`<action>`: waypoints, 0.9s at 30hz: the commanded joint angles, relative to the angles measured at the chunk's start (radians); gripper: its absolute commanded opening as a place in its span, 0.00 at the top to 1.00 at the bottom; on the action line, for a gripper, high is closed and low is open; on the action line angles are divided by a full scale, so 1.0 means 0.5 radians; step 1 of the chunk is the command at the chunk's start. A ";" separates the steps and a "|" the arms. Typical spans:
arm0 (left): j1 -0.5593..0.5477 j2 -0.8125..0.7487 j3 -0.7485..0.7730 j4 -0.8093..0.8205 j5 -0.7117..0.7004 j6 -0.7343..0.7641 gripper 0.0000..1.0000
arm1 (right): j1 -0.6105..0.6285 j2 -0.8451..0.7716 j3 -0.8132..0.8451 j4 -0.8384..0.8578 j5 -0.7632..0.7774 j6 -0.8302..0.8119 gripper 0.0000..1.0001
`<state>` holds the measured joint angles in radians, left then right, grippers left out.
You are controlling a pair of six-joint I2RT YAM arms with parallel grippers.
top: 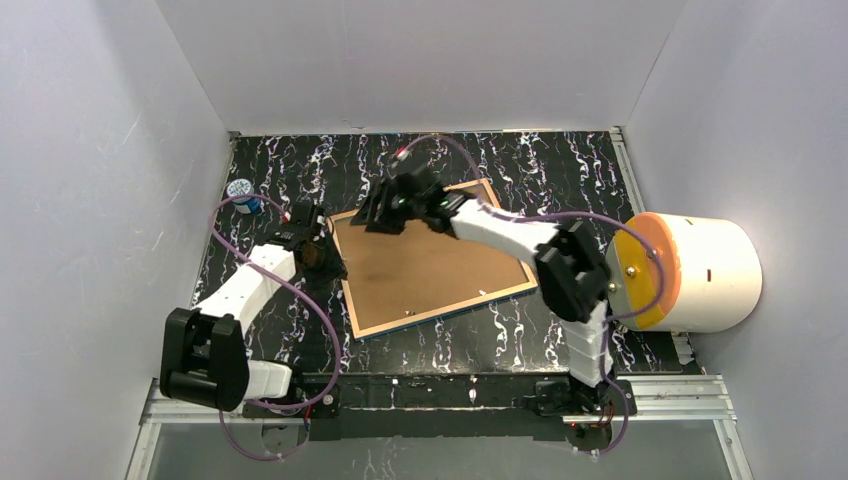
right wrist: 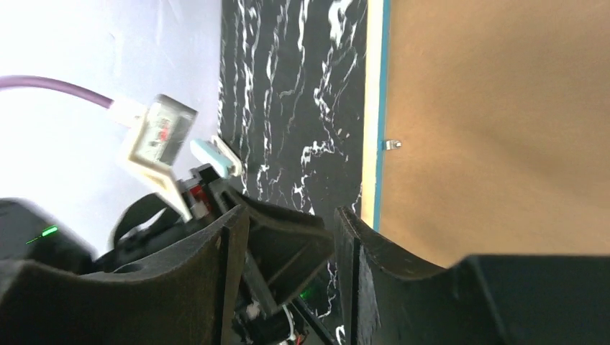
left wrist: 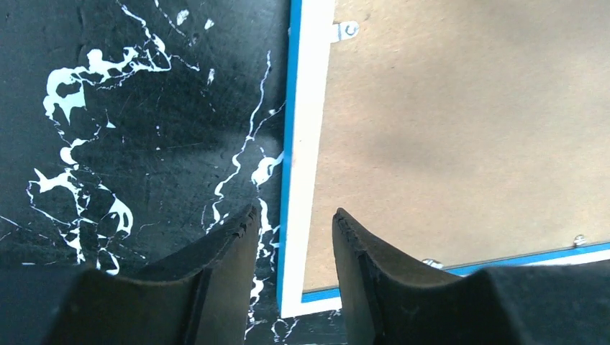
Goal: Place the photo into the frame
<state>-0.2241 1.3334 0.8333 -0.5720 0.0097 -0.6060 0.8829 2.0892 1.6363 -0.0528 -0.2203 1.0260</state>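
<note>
Two released pairs of jaws are being held over the frame (top: 448,309).
Its rim facing the desk's (top: 560,160) left edge is being straddled, probably to seat the backing board (top: 430,265).

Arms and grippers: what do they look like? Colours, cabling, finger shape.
The left arm and the right arm have white links with black joint housings. A purple cable runs along each. The left gripper and the right gripper are black. Their fingers are curved wedges with ribbed inner edges.

white drum (top: 710,272), small blue object (top: 243,194)
</note>
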 commanded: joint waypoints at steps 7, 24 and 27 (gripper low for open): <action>0.015 -0.110 -0.062 0.046 0.128 -0.030 0.43 | -0.667 -0.780 -0.469 -0.655 0.361 -0.691 0.29; 0.013 0.294 0.094 0.107 0.156 0.086 0.24 | -1.431 -0.501 -0.606 -1.086 0.236 -1.186 0.17; 0.013 0.336 0.126 0.122 0.154 0.096 0.24 | -1.431 -0.479 -0.657 -1.078 0.149 -1.188 0.17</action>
<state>-0.2234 1.4860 0.8497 -0.5163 0.0788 -0.5838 0.1619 1.8416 1.3342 -0.5514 -0.0570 0.4660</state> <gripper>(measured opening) 0.761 0.831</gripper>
